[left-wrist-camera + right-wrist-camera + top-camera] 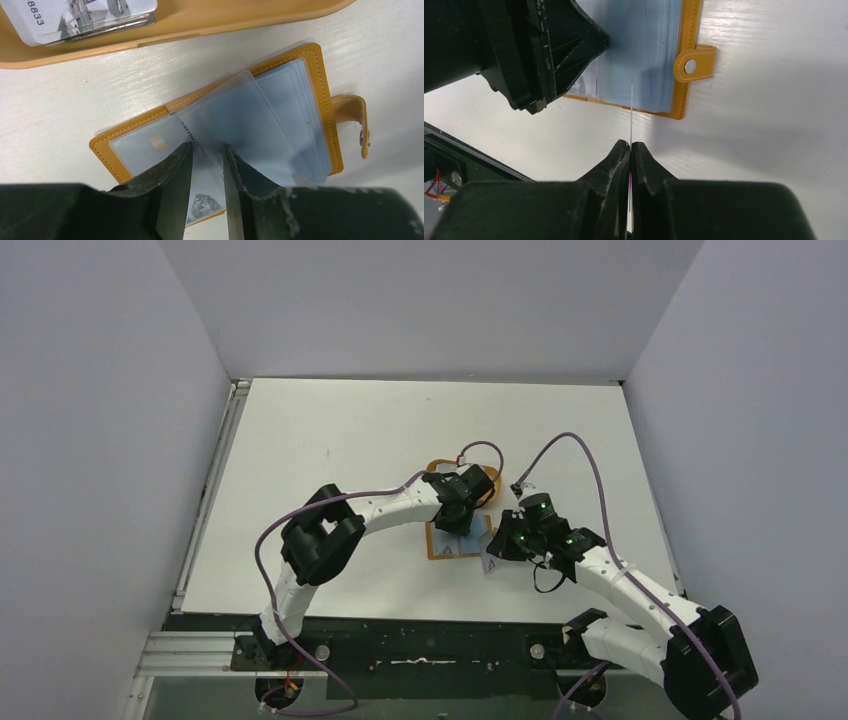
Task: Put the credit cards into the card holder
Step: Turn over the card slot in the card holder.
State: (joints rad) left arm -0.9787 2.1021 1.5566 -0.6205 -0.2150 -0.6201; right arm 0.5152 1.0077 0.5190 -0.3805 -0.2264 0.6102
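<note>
Two grippers on this one, so here's both. My left gripper is right down on the card holder, which lies open and flat on the white table. The fingers stand apart with a narrow gap and sit over the holder's middle, about where the spine is. One of the clear sleeves is lifted off the pack and angles up just past the fingertips. Can't tell if either finger actually touches it. Through the gap I can see a card with a grey print lying just inside the holder's near edge. The sleeve to one side has a card with a little gold chip in it.

My right gripper is pinched together on a single credit card. In its own wrist view I only get the card edge-on, a thin line running straight out from the fingertips. The far end reaches over the holder's edge and the blue-white sleeves, just beside the closure tab with its snap. The left gripper's black body fills the sleeves' other side in that view, so it's pretty crowded.

The orange tray sits just beyond the holder, not touching it, with a stack of credit cards inside. From above, both grippers meet over the holder, tray behind the left one.
</note>
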